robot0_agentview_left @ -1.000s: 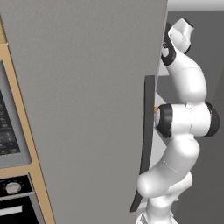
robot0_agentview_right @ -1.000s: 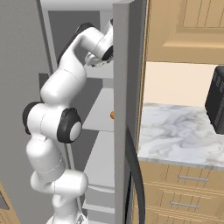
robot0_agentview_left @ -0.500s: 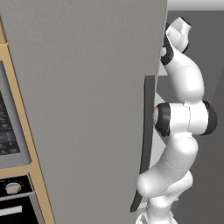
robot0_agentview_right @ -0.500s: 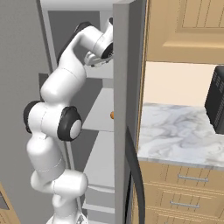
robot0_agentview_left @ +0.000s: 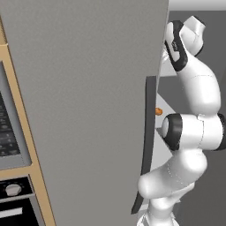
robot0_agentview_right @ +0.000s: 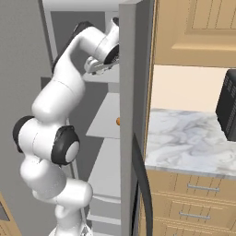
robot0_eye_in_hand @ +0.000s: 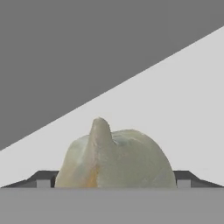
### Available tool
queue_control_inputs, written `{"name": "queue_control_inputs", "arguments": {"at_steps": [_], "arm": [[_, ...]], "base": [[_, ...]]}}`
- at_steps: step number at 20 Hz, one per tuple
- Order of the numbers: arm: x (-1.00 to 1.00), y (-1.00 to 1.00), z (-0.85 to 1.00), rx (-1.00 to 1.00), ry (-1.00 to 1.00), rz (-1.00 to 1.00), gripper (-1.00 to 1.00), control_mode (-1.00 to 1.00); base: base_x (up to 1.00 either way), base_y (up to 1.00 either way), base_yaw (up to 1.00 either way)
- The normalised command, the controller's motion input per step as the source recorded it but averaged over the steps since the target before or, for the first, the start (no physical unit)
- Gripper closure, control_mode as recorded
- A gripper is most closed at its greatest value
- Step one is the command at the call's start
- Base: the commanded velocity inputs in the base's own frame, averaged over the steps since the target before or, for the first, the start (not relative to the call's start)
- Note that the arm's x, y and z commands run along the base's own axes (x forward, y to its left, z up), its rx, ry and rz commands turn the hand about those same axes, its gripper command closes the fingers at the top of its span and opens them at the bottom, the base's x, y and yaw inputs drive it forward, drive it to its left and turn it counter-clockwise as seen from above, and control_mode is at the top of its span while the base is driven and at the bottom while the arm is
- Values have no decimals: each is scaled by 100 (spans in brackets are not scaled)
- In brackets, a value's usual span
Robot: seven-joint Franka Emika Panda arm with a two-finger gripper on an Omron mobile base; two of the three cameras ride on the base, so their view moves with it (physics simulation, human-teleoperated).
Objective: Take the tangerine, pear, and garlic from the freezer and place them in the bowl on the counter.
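Garlic (robot0_eye_in_hand: 116, 159), pale cream lumpy bulb, bottom centre of hand view, sits between gripper (robot0_eye_in_hand: 114, 178) tips. Jaws wide, flanking it; contact unclear. Light, papery, likely crushable: take round widest middle, gently.

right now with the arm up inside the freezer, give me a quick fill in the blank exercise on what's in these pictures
1. In the hand view, the pale bulb sitting between the two dark fingertips is the ____.
2. In the right base view, the small orange fruit on a freezer shelf, below the gripper, is the ____.
3. The marbled counter stands to the ____ of the freezer in the right base view.
4. The long dark handle runs down the edge of the freezer ____.

Missing words: garlic; tangerine; right; door
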Motion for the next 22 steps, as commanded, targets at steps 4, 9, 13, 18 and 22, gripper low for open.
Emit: {"name": "queue_control_inputs", "arguments": {"at_steps": [4, 9, 13, 18, 22], "arm": [[-100, 27, -23, 0, -12, 2, 100, -100], [-100, 8, 11, 0, -2, -1, 100, -100], [-100, 35, 18, -6, 6, -6, 100, -100], [-97, 19, 10, -1, 5, -17, 100, -100], [-97, 7, -11, 1, -5, -36, 100, -100]], "base": [[0, 0, 0], [0, 0, 0], [0, 0, 0], [0, 0, 0], [0, 0, 0]]}}
